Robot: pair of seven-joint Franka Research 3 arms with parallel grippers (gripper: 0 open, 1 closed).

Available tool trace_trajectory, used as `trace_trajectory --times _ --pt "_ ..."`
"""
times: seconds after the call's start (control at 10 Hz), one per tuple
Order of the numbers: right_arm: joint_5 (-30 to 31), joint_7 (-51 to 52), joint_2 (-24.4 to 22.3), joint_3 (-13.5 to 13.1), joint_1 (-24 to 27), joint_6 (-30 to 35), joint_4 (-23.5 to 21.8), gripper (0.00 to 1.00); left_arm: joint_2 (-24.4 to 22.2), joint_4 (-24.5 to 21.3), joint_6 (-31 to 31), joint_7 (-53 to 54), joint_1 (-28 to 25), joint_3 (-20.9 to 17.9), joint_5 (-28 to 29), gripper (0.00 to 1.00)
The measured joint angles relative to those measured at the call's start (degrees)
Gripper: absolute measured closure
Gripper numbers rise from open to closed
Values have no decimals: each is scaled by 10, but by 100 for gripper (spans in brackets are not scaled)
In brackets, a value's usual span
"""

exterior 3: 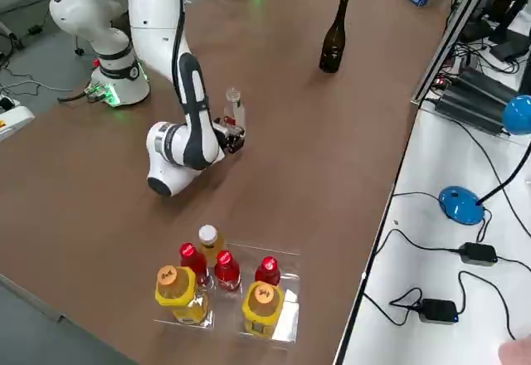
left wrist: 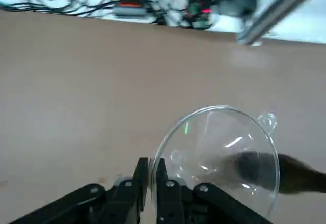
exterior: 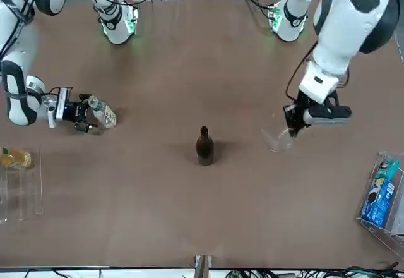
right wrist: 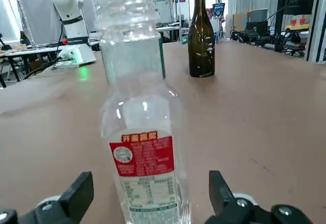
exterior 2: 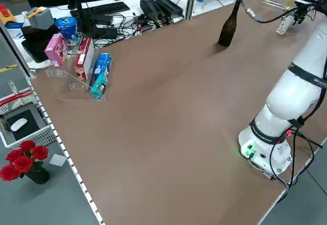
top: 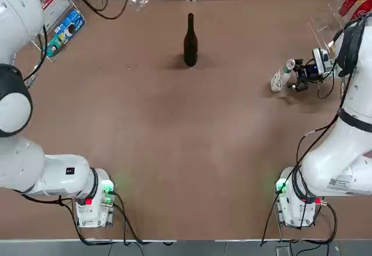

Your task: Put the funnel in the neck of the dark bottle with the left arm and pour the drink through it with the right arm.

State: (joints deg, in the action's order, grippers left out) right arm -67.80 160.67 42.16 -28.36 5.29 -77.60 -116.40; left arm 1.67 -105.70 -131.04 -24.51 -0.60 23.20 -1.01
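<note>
The dark bottle [top: 190, 41] stands upright at the far middle of the table, its neck bare. My left gripper [exterior: 293, 126] is off to its left near the far edge, shut on the rim of the clear funnel [left wrist: 224, 152], which is held high over the table [exterior: 278, 141]. At the right side the drink [top: 281, 77], a small clear bottle without a cap, stands upright. My right gripper [right wrist: 150, 193] is open around its base, and both fingers [right wrist: 76, 193] stand clear of it.
A clear rack with yellow and red bottles [exterior 3: 224, 286] sits at the table's right edge. Another rack with boxes [top: 61, 26] lies at the far left. Cables run along the far edge.
</note>
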Motion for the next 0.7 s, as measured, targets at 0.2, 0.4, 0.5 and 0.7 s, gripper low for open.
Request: trace_trajectory --times 0.2,0.4,0.5,0.7 --pt "-9 6 10 1 0 16 1 0 1 32 0 -82 3 48 -9 90" --pt "-12 9 20 5 0 29 3 0 18 68 0 -165 7 96 -10 92" --pt "-13 9 23 7 0 32 3 0 38 93 0 -192 7 117 -10 92" --pt "-18 10 27 11 0 38 4 0 91 127 -6 -221 15 140 -10 92"
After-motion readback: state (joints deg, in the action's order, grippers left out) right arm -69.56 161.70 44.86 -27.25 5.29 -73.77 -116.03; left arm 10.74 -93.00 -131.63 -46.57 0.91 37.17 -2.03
